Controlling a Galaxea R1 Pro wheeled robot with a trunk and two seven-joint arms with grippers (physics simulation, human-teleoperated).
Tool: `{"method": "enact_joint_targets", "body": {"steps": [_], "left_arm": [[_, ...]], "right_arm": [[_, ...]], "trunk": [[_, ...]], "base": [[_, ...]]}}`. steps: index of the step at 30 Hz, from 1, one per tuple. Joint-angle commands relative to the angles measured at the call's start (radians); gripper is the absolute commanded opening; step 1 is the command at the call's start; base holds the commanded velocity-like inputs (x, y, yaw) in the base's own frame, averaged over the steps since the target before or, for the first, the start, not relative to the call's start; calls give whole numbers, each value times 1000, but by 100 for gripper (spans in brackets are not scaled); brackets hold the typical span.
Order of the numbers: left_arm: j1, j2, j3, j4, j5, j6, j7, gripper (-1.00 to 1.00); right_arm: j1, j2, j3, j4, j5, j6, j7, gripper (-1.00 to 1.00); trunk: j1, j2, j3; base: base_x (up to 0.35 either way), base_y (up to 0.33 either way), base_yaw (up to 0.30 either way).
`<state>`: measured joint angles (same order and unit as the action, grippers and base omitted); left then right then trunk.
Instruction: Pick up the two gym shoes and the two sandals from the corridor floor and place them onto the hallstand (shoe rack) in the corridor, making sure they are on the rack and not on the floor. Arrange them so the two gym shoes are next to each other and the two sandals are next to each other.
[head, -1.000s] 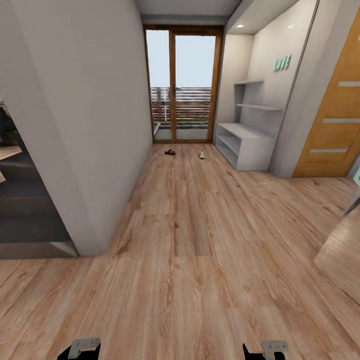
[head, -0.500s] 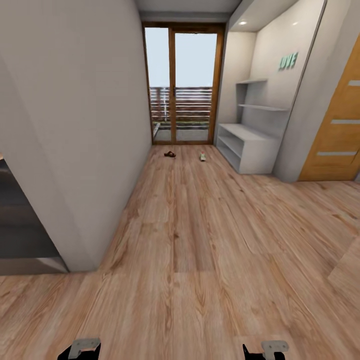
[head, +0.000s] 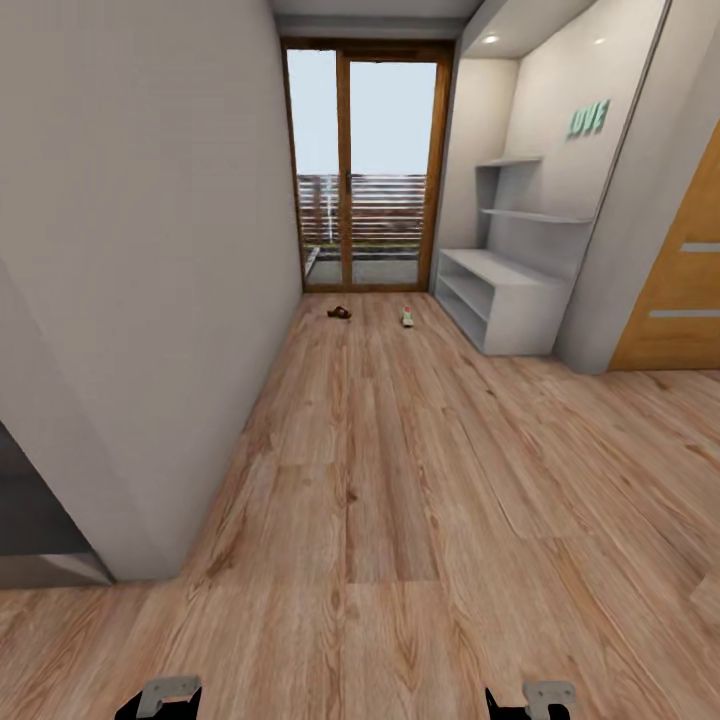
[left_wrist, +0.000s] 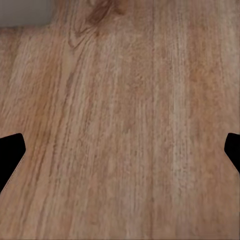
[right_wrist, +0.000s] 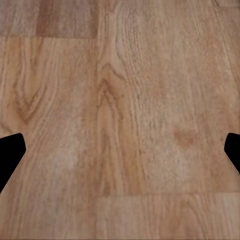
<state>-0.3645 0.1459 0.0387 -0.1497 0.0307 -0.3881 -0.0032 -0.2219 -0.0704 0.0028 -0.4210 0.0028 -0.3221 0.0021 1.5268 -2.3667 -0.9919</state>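
Note:
Far down the corridor floor (head: 380, 450), one dark brown sandal (head: 339, 313) lies near the glass door. One white gym shoe (head: 407, 317) with green and red accents lies a little to its right. Both are small and distant. The hallstand is in the right alcove. In the left wrist view my left gripper (left_wrist: 120, 155) hangs open over bare planks, its black fingertips (left_wrist: 10, 155) wide apart. My right gripper (right_wrist: 120, 155) is likewise open over bare wood, nothing between its fingertips (right_wrist: 11, 152). Parts of both arms show at the head view's bottom edge.
A grey rack (head: 505, 300) with teal "LOVE" letters (head: 588, 118) and stepped wall shelves stands in the right alcove. A glass balcony door (head: 365, 170) ends the corridor. A white wall (head: 150, 250) runs along the left, and an orange wooden door (head: 680, 290) is at right.
The whole view has shifted: the camera has advanced along the corridor, so the left wall corner and right door slid outward. The sandal and gym shoe lie where they were.

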Motion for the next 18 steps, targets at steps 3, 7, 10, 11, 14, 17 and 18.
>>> {"method": "enact_joint_targets", "body": {"steps": [3,7,10,11,14,17,18], "left_arm": [[-1,0,3,1,3,-3,-1,100],[-1,0,3,1,3,-3,-1,100],[-1,0,3,1,3,-3,-1,100],[-1,0,3,1,3,-3,-1,100],[-1,0,3,1,3,-3,-1,100],[-1,0,3,1,3,-3,-1,100],[-1,0,3,1,3,-3,-1,100]], "right_arm": [[0,0,0,1,0,-3,1,100],[0,0,0,1,0,-3,1,100],[-1,0,0,1,0,-3,1,100],[-1,0,0,1,0,-3,1,100],[-1,0,0,1,0,-3,1,100],[-1,0,0,1,0,-3,1,100],[-1,0,0,1,0,-3,1,100]], "trunk": [[0,0,-1],[0,0,-1],[0,0,-1],[0,0,-1],[0,0,-1],[0,0,-1],[0,0,-1]], "base": [[339,0,0],[339,0,0],[339,0,0],[339,0,0],[339,0,0],[339,0,0],[339,0,0]]}}
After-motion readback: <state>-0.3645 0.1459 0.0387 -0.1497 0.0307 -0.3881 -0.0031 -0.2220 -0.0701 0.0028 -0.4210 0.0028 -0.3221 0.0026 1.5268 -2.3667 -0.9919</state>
